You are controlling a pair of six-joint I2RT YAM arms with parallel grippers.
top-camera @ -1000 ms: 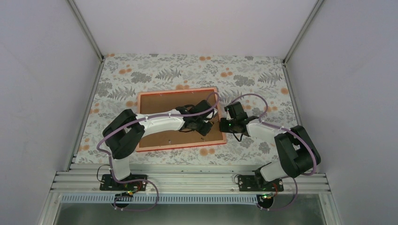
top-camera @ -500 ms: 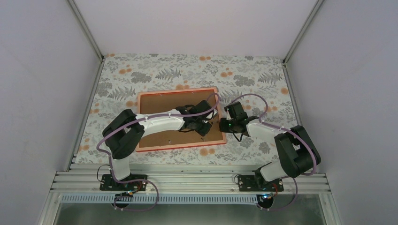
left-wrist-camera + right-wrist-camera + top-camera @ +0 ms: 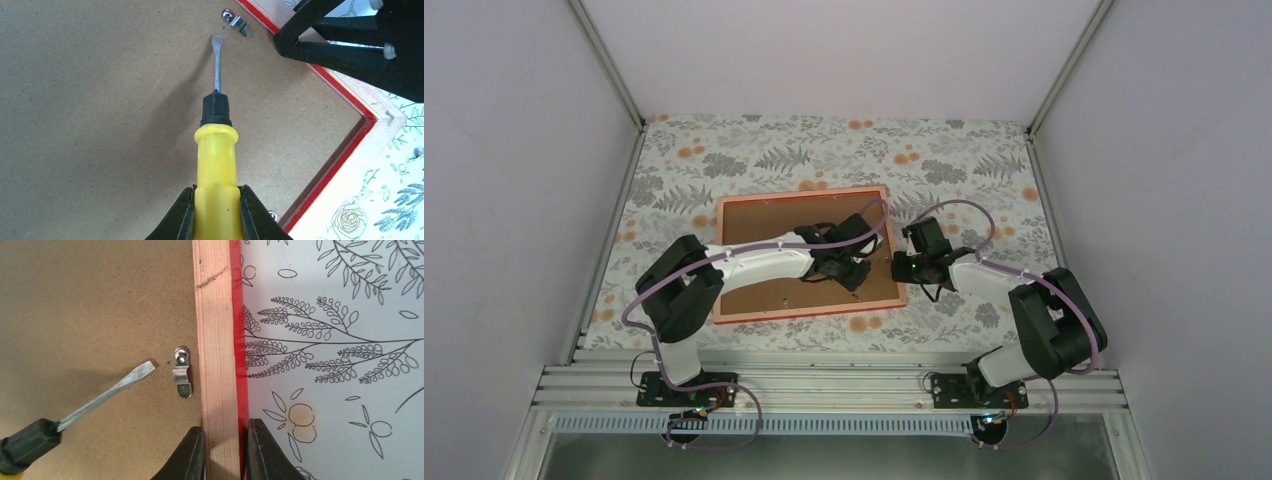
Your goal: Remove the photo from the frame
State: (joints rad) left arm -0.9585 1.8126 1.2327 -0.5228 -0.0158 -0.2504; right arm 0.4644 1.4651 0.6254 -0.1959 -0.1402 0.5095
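Observation:
The red frame (image 3: 746, 312) lies face down on the table, its brown fibreboard backing (image 3: 764, 215) up. The photo is hidden under the backing. My left gripper (image 3: 216, 212) is shut on a yellow-handled screwdriver (image 3: 216, 165); its flat tip (image 3: 216, 40) sits just short of a metal retaining clip (image 3: 237, 23) near the frame's right rail. The right wrist view shows the same blade (image 3: 107, 392) and clip (image 3: 182, 371). My right gripper (image 3: 224, 450) is shut on the frame's right rail (image 3: 217, 340), one finger on the inside, one on the red outside edge.
The floral tablecloth (image 3: 964, 160) surrounds the frame. White walls and metal rails (image 3: 824, 385) enclose the table. A second small clip (image 3: 272, 215) shows by the frame's corner (image 3: 385, 120) in the left wrist view.
The left arm's elbow has shifted slightly to the left and the screwdriver has edged a little. The right arm and the frame have not moved.

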